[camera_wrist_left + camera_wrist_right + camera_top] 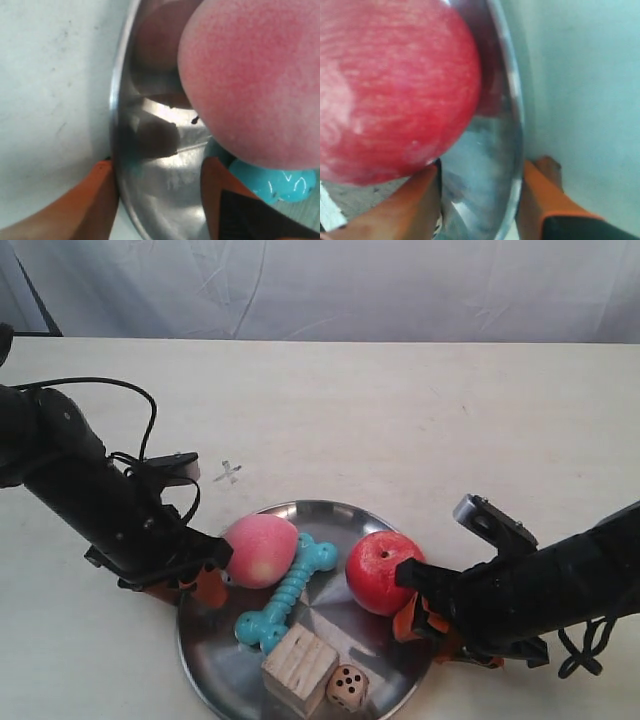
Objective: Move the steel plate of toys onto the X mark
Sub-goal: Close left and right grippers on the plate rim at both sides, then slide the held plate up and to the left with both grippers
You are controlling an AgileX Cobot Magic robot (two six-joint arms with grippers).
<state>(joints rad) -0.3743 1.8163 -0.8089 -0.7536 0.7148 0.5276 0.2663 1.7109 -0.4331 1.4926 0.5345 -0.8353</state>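
High exterior; wrist close-ups at plate (345, 530)

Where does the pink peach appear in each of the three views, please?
Exterior view: the peach lies on the steel plate, beside the turquoise bone, near the arm at the view's left.
Left wrist view: the peach is close up, inside the plate's rim.
Right wrist view: not in it; the red apple shows there.
Shared landmark: the plate's shiny rim, in all three.

Bright light, steel plate (215, 655) glaring, wrist views blurred.
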